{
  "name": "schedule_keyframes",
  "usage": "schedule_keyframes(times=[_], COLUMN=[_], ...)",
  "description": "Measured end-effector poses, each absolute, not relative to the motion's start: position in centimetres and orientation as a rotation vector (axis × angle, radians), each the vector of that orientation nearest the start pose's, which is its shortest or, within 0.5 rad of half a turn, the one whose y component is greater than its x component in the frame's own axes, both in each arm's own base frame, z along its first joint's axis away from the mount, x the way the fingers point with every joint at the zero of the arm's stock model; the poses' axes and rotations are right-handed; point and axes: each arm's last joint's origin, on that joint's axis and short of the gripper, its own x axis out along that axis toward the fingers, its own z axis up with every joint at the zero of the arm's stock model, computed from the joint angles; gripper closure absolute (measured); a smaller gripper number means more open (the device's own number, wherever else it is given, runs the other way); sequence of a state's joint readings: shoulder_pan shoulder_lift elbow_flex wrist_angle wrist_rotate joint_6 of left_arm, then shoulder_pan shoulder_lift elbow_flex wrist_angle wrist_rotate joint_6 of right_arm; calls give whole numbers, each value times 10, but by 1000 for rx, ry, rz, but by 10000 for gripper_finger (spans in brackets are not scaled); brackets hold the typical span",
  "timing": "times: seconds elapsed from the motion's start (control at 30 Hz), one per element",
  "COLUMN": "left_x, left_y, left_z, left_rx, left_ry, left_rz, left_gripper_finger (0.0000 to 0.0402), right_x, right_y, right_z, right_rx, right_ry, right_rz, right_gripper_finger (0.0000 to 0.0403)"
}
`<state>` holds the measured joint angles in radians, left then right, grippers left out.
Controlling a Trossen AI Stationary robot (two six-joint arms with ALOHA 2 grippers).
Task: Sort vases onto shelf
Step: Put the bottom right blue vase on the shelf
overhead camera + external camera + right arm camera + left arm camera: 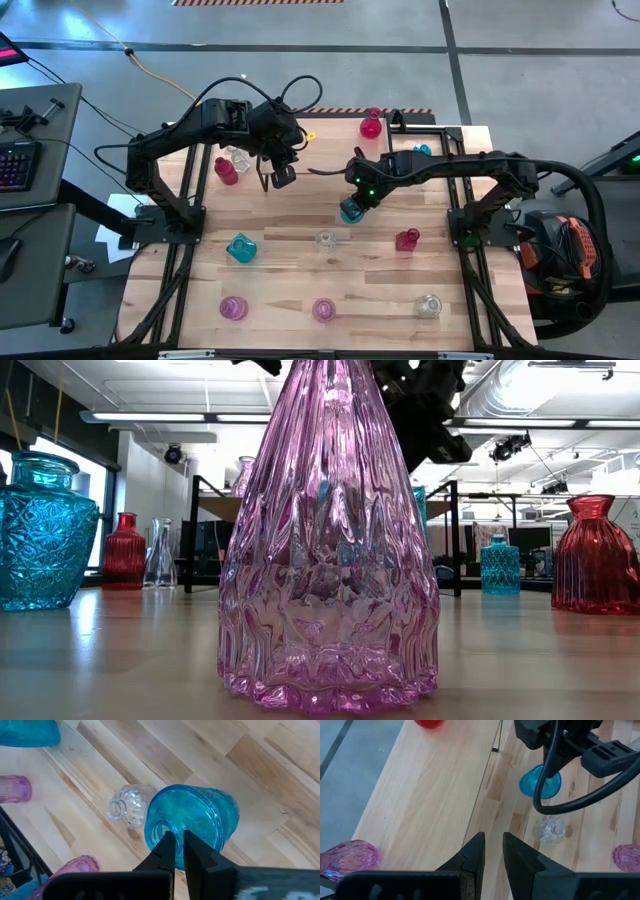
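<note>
right gripper (175, 845): pinched shut on rim of teal-blue vase (192, 825), mid-table, base hidden below | left gripper (492, 852): narrow gap, holding nothing, above shelf (427, 795) at far side | clear vase (125, 810): just beside teal one | low view: pink vase (330, 550) blocks middle, top cut off

shelf (330, 135) at table's (300, 290) rear | vases (325, 309) spread before it
</note>
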<state>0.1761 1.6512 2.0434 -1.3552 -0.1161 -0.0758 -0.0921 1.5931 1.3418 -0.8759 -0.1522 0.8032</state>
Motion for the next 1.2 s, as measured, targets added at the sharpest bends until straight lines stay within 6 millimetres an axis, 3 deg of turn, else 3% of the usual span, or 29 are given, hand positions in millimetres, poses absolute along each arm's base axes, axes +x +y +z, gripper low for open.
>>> schedule_keyframes(times=[0.53, 1.2], left_x=[296, 296], left_y=[56, 56], left_z=[437, 438], left_rx=[-98, -98], left_ry=[939, 930], left_rz=[306, 306], left_gripper_finger=[344, 344], right_x=[309, 284], right_y=[-33, -77], right_z=[302, 339], right_rx=[913, 1021], right_ry=[953, 722], right_rz=[-369, -326], right_gripper_finger=[403, 403])
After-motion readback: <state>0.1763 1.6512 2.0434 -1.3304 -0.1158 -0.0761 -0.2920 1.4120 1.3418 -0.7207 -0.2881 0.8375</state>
